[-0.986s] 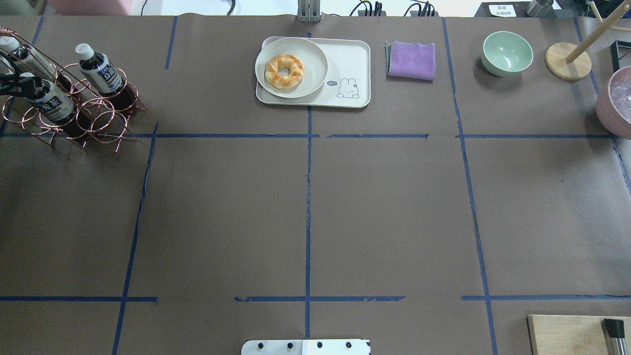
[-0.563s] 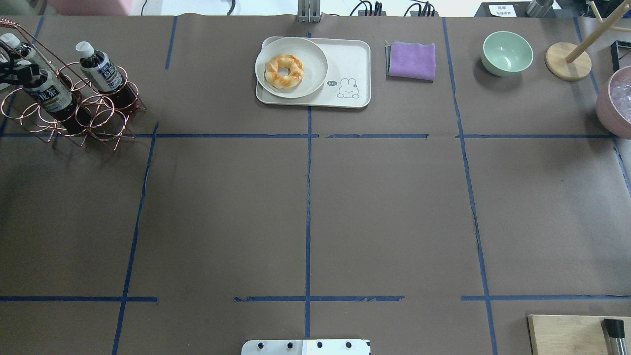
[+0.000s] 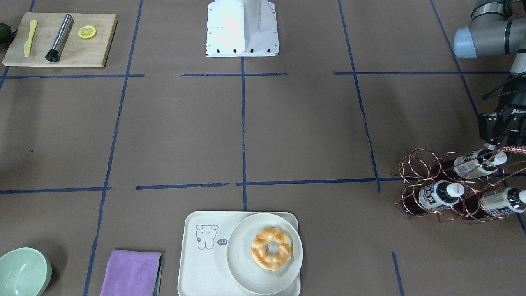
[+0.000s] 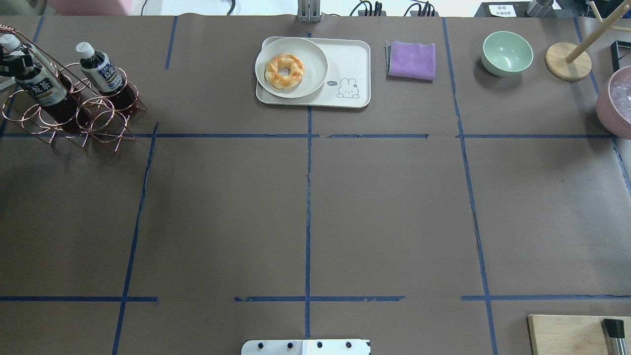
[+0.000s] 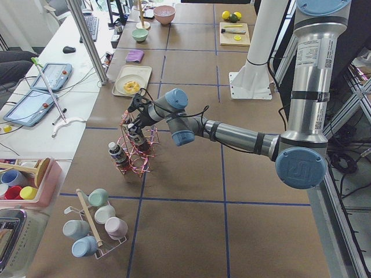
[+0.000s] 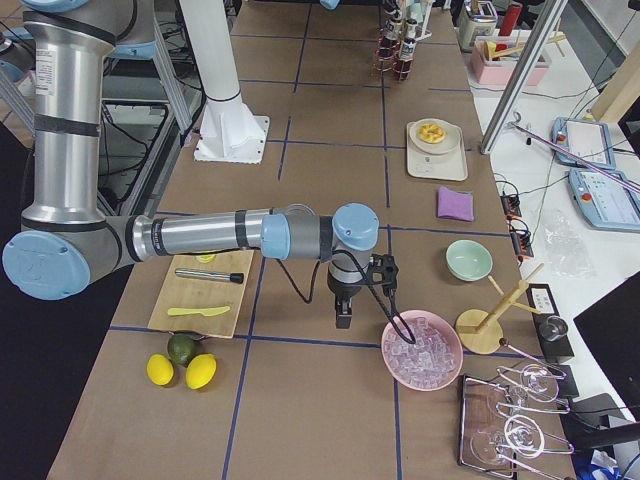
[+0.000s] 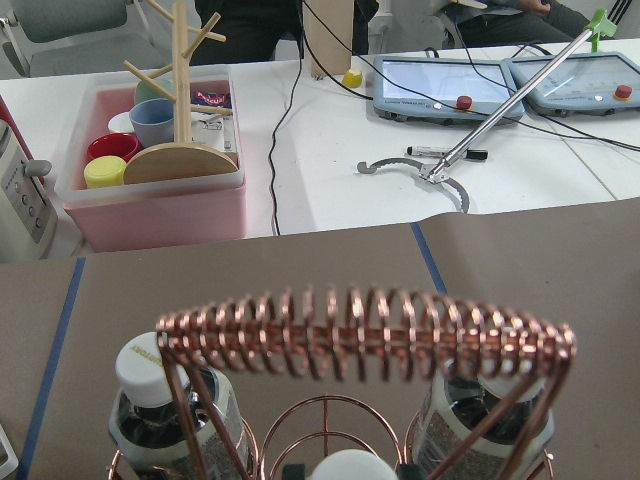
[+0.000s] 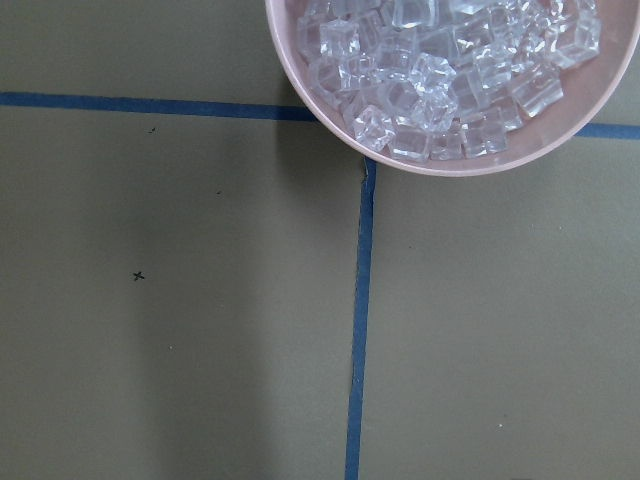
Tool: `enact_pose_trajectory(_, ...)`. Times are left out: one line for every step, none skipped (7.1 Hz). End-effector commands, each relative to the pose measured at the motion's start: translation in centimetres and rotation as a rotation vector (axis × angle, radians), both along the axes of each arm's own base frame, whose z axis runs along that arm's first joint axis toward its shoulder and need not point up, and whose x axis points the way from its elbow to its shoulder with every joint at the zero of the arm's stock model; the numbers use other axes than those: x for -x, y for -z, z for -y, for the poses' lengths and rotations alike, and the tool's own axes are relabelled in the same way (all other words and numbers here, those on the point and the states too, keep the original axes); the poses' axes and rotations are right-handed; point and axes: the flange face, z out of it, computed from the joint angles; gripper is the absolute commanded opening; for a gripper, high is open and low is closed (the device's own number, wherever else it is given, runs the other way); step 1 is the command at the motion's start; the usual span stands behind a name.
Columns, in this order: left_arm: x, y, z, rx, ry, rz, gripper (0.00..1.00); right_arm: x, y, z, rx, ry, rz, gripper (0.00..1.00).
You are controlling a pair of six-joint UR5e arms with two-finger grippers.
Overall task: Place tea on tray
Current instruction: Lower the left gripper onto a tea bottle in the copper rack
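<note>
Three tea bottles stand tilted in a copper wire rack at the table's far left. My left gripper is shut on the neck of one tea bottle and holds it partly raised in its ring. In the front-facing view the gripper sits over that bottle. The left wrist view shows its white cap between the fingers. The off-white tray with the cartoon lies at the back centre. My right gripper hangs beside the ice bowl; it is wide open.
A round plate with a doughnut fills the tray's left half. A purple cloth, a green bowl, a pink bowl of ice and a wooden board lie to the right.
The held bottle and my left gripper have moved up and toward the far left edge, the bottle rising out of its ring. Nothing else has moved.
</note>
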Motion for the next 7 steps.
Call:
enact_pose_trajectory(2.2, 0.7, -0.7, 0.001, -0.029, -0.037, 0.08, 0.0, -0.1, 0.0, 0.002, -0.001, -0.001, 1.00)
enact_pose_trajectory(3.5, 0.8, -1.9, 0.004, -0.031, -0.048, 0.08, 0.0, -0.1, 0.0, 0.002, -0.001, -0.001, 1.00)
enact_pose_trajectory(4.1, 1.4, -3.3, -0.004, -0.029, -0.052, 0.08, 0.0, -0.2, 0.0, 0.003, 0.001, -0.001, 1.00)
enact_pose_trajectory(5.6, 1.9, -4.0, -0.014, -0.006, -0.056, 0.08, 0.0, -0.2, 0.0, 0.003, 0.001, -0.001, 1.00)
enact_pose_trajectory(6.7, 3.0, -4.5, -0.032, 0.014, -0.064, 0.08, 0.0, -0.2, 0.0, 0.005, -0.001, -0.001, 1.00)
enact_pose_trajectory(7.9, 3.5, -5.2, -0.024, 0.046, -0.089, 0.07, 0.0, -0.3, 0.0, 0.006, 0.001, -0.001, 1.00)
enact_pose_trajectory(8.1, 4.5, -5.6, -0.021, 0.056, -0.116, 0.07, 0.0, -0.3, 0.0, 0.006, 0.001, -0.001, 1.00)
